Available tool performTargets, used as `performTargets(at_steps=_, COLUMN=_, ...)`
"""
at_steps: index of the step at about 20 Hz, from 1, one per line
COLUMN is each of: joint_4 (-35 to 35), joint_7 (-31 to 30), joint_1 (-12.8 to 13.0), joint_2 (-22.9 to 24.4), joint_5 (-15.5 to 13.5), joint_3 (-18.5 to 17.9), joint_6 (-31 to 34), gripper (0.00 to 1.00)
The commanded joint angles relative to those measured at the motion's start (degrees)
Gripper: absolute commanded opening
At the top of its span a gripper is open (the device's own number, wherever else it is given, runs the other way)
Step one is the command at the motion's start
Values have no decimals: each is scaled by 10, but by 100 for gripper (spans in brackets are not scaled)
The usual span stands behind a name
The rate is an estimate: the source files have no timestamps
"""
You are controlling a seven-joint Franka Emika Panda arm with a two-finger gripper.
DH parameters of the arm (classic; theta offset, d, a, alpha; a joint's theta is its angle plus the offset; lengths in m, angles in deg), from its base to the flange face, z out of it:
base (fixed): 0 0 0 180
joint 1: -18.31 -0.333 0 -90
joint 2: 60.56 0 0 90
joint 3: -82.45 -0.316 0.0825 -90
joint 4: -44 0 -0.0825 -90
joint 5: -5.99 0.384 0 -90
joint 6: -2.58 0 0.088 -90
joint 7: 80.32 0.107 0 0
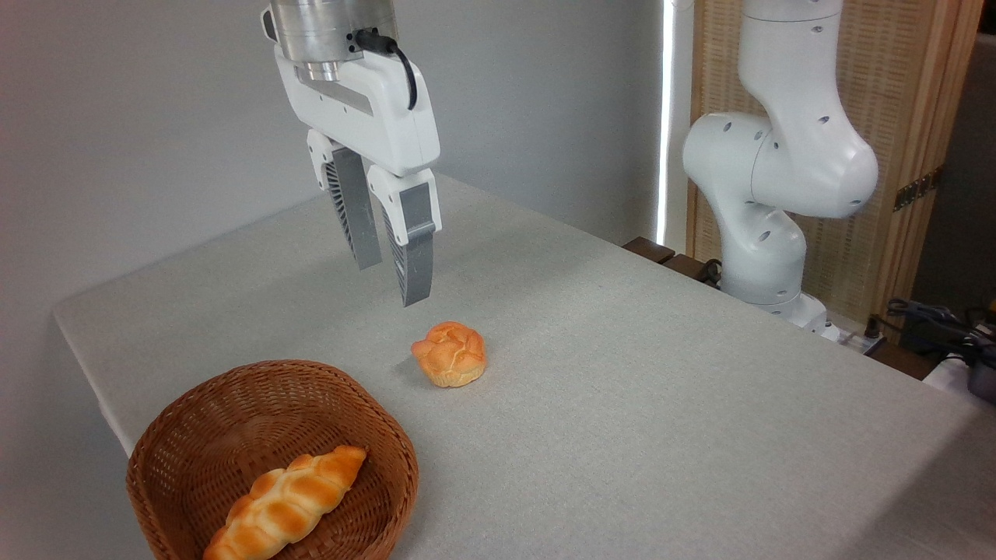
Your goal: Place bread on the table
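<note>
The bread (450, 354), a small round golden-orange bun with a knotted top, lies on the light grey table (622, 373), just right of the basket. My gripper (391, 281) hangs in the air above and a little left of the bun, well clear of it. Its two grey ribbed fingers (412, 257) stand wide apart with nothing between them, so it is open.
A brown wicker basket (187, 420) sits at the table's front left and holds a longer braided golden loaf (284, 504). The arm's white base (766, 187) stands beyond the table's right edge, with cables (941, 330) at far right.
</note>
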Motion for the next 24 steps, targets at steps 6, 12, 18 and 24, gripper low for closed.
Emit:
performTargets(at_steps=6, joint_4=9, joint_7=4, joint_1=57, joint_2=2, joint_5=0, joint_3=-72, joint_6=12, gripper=100)
performTargets(at_steps=12, joint_4=8, joint_7=-2, joint_1=61, joint_2=2, joint_5=0, joint_3=-74, joint_6=17, gripper=100)
performTargets(at_steps=18, joint_4=8, joint_7=-4, joint_1=62, joint_2=2, joint_5=3, joint_3=-74, joint_6=17, gripper=100)
performTargets(at_steps=24, joint_4=9, joint_7=3, joint_1=62, joint_2=2, joint_5=-3, joint_3=-85, joint_6=17, gripper=100)
